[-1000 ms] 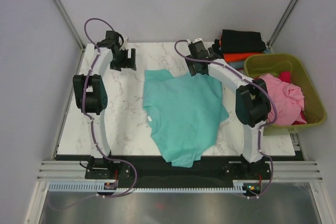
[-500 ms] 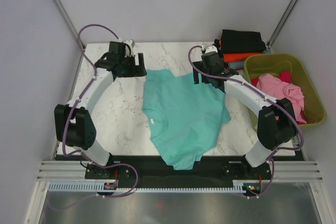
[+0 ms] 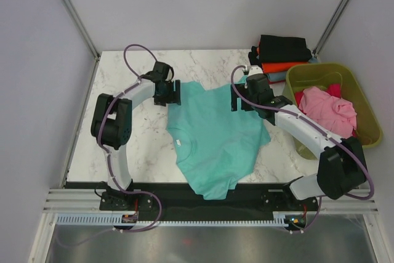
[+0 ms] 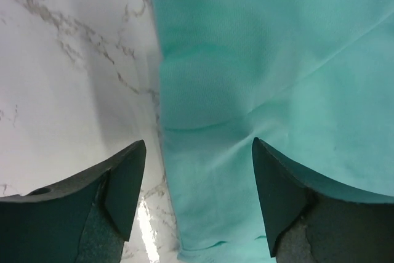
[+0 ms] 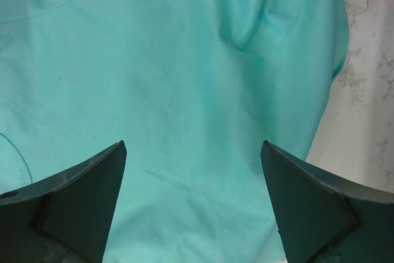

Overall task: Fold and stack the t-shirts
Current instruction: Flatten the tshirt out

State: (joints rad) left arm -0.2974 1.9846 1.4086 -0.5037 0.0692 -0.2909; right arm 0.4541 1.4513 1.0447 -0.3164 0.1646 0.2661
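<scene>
The teal t-shirt (image 3: 215, 137) lies spread on the counter (image 3: 135, 133) between the arms, and it looks soft, light and floppy, so I'd pinch it at its far corners. The left end effector (image 4: 197, 146) and right end effector (image 5: 192, 146) both hover there with jaws apart, holding nothing. Only label is a tiny white collar tag (image 3: 177, 142), unreadable.

Lab booth: plain wall panels (image 3: 203, 4), aluminium rails (image 3: 68, 200).
</scene>
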